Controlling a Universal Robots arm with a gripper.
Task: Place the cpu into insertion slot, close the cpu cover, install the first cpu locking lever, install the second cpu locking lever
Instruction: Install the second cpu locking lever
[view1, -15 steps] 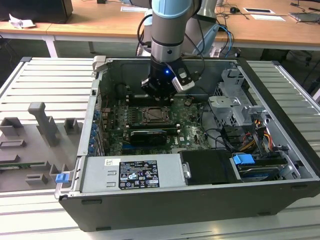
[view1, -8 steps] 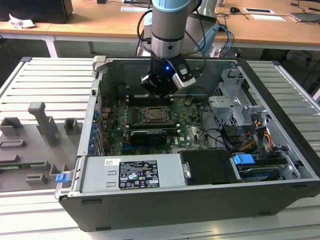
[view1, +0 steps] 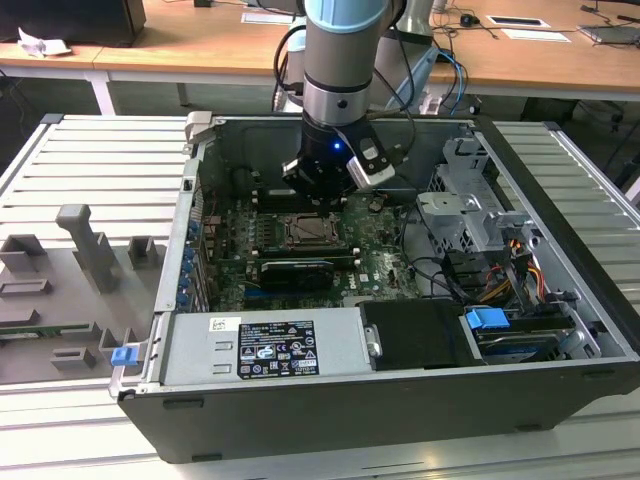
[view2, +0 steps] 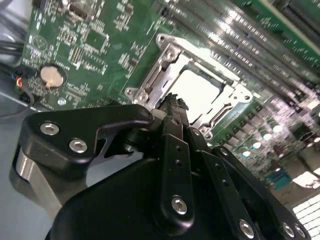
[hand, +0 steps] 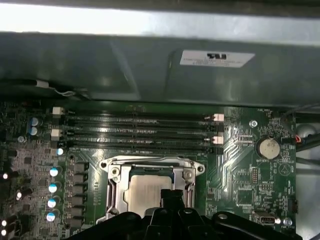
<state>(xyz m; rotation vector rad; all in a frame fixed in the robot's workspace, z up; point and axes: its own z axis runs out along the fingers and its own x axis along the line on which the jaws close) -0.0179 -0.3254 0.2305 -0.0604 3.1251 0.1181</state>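
The fingers (view2: 175, 127) are pressed together into one narrow dark tip with nothing seen between them, and the gripper (view2: 173, 102) hangs just above one edge of the cpu (hand: 146, 192); whether the tip touches it I cannot tell. The cpu lies flat in the insertion slot (view1: 303, 233), its pale silver top showing in both wrist views through the window of the cpu cover (hand: 116, 186), which lies down flat around it as a silver frame. Beside the socket run the long black memory slots (hand: 140, 132), and a round coin battery (hand: 267, 147) sits further off on the green circuit board (view1: 378, 250). In the exterior view the arm (view1: 340, 60) comes down from the upper middle of the frame into the open computer case (view1: 420, 405), the socket lies just below the gripper near the centre, and a grey power supply (view1: 270, 345) with a label fills the lower middle.
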